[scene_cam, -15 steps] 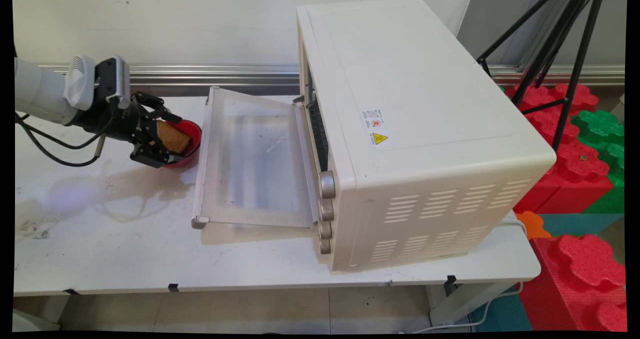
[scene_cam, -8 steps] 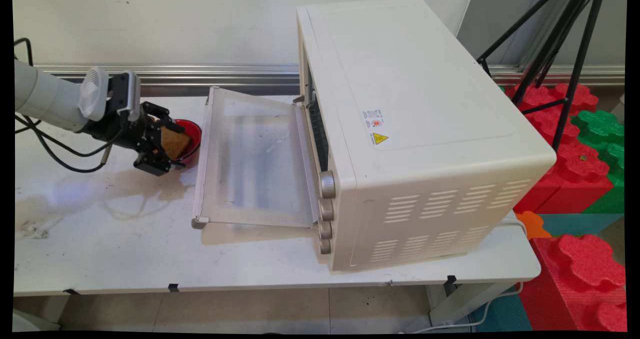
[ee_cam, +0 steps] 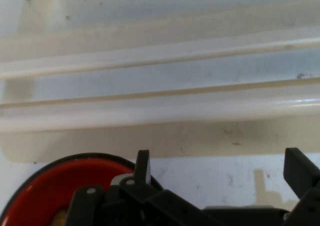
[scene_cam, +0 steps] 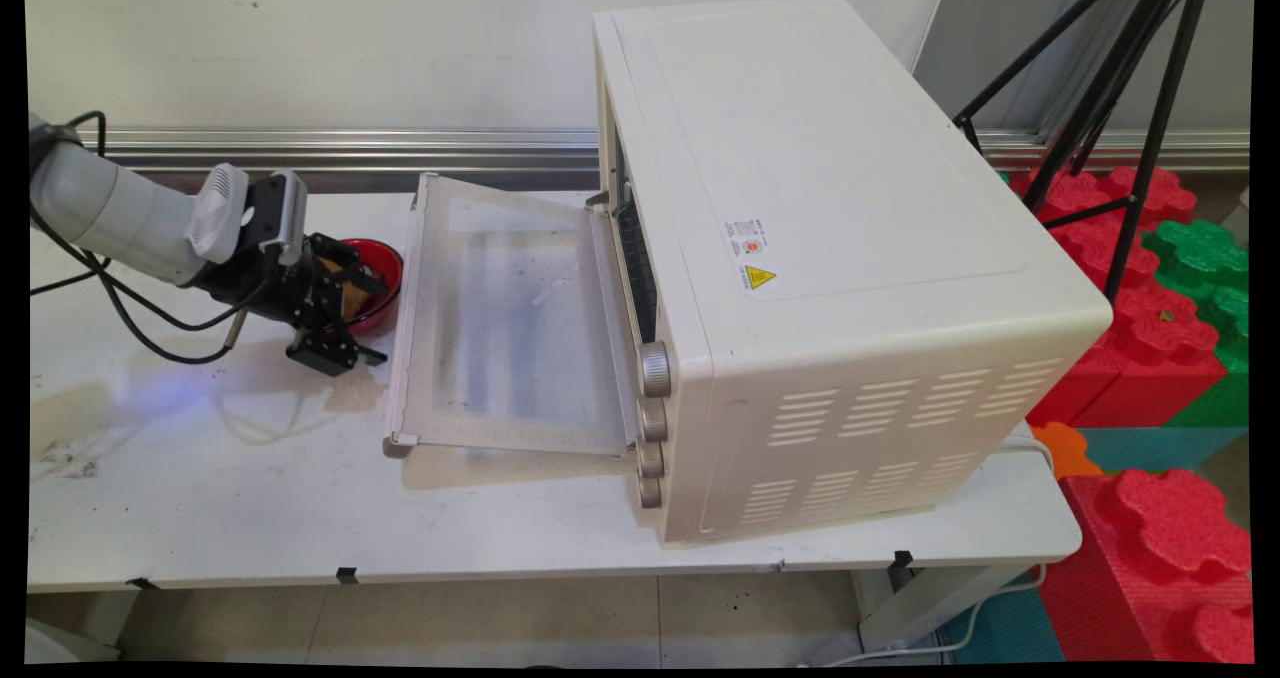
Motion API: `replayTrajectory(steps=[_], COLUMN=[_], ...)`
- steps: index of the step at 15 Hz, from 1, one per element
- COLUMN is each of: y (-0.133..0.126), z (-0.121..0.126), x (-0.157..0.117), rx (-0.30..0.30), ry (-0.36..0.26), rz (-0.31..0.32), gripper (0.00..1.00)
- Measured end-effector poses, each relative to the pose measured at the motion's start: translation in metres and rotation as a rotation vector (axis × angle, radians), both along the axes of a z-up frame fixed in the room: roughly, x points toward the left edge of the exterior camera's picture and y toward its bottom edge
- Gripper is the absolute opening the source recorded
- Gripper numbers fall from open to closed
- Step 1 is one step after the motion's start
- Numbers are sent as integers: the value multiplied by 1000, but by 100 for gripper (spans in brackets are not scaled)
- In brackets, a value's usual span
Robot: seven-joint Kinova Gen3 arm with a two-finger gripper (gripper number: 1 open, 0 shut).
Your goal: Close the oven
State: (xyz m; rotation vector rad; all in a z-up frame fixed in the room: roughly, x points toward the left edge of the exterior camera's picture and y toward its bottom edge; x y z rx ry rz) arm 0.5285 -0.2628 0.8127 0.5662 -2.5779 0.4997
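On the left, the white table (scene_cam: pixel 250 488) looks smudged.

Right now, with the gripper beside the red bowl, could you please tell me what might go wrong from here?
1. One finger of the open black gripper sits at the round red bowl's rim; a sideways move might tip it.
2. The bowl lies close to the cream oven's lowered glass door; a shove could knock it against that edge.
3. The brown slice in the bowl is mostly hidden, so its seating is uncertain.
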Motion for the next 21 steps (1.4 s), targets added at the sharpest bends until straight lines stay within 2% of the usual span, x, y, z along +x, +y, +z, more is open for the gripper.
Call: replayTrajectory(steps=[8,9,21], y=[-1,-1,3], z=[-13,-13,-21], x=[-2,-2,4], rx=[36,39,84], ry=[42,45,106], rz=[-24,-26,9], gripper=[100,0,0])
